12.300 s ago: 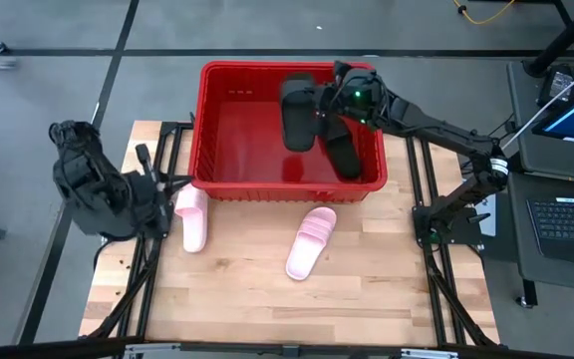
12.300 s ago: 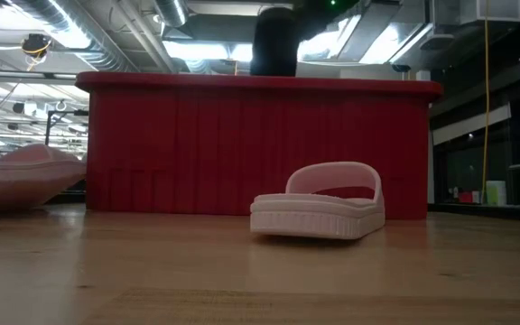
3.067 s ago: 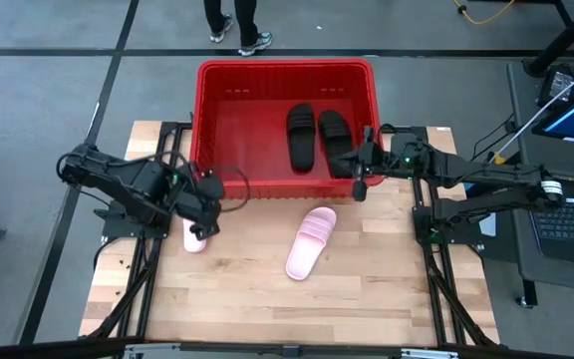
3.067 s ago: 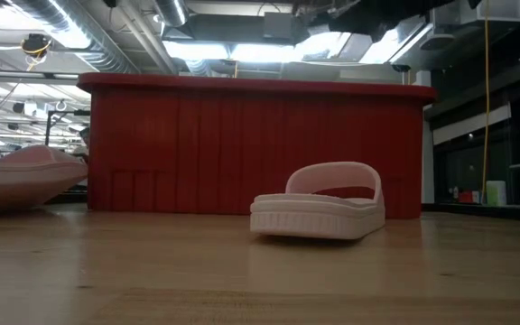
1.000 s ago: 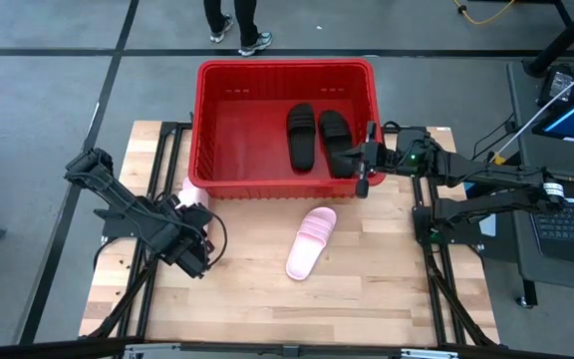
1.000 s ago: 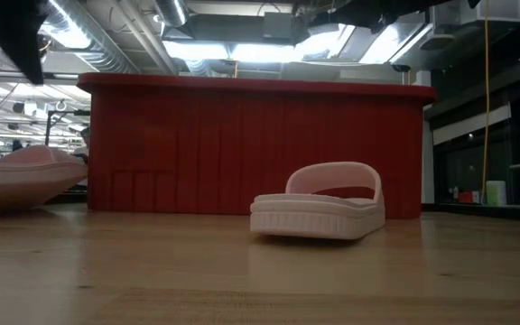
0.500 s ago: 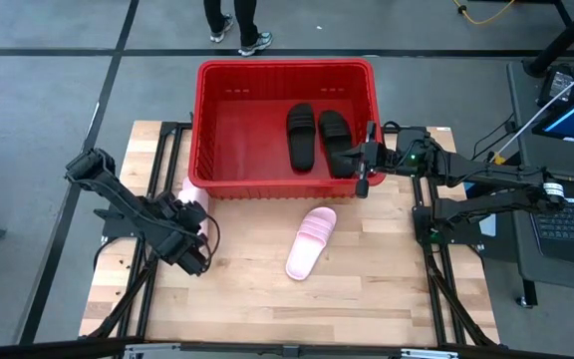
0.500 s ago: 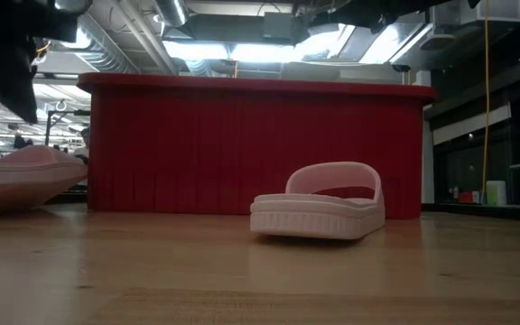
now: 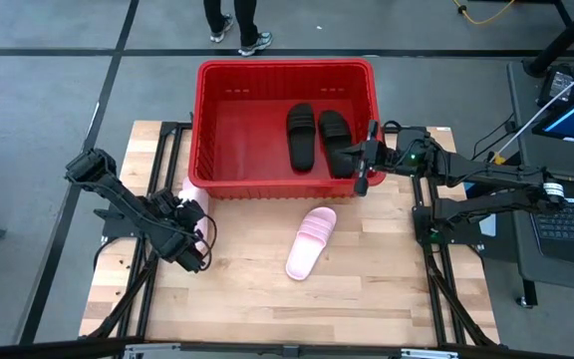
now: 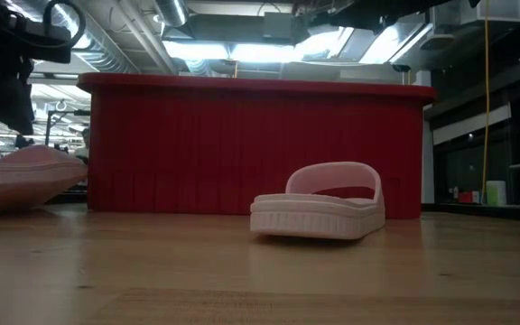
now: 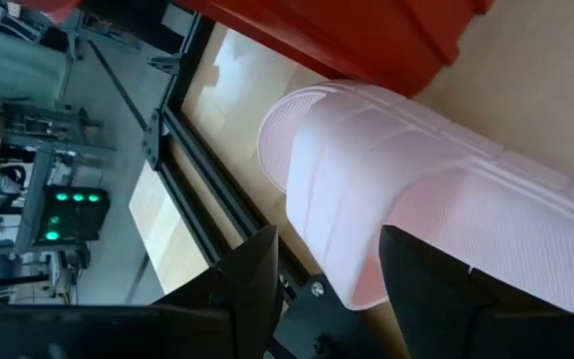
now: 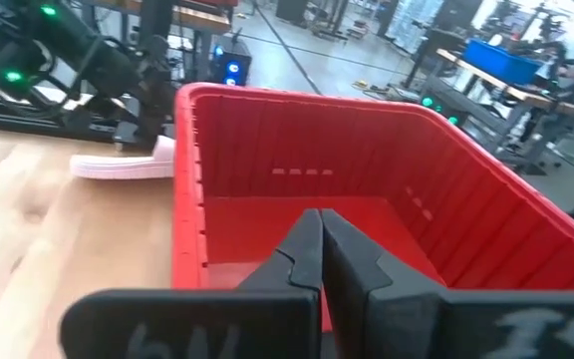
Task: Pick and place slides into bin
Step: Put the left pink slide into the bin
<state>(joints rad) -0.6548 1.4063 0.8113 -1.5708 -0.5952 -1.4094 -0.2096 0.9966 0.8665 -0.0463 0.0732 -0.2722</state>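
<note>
Two ribbed black slides (image 9: 317, 136) lie inside red bin (image 9: 217, 150); left gripper (image 9: 195, 242) open over pink slide (image 11: 407, 209); right gripper (image 9: 363, 170) closed.

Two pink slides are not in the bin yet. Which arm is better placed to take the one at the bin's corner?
Left. Its open gripper is directly over that pink slide; the right gripper, shut, waits at the bin's far side.

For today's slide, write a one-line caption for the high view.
Two black slides lie in the red bin; two pink slides remain on the table.
</note>
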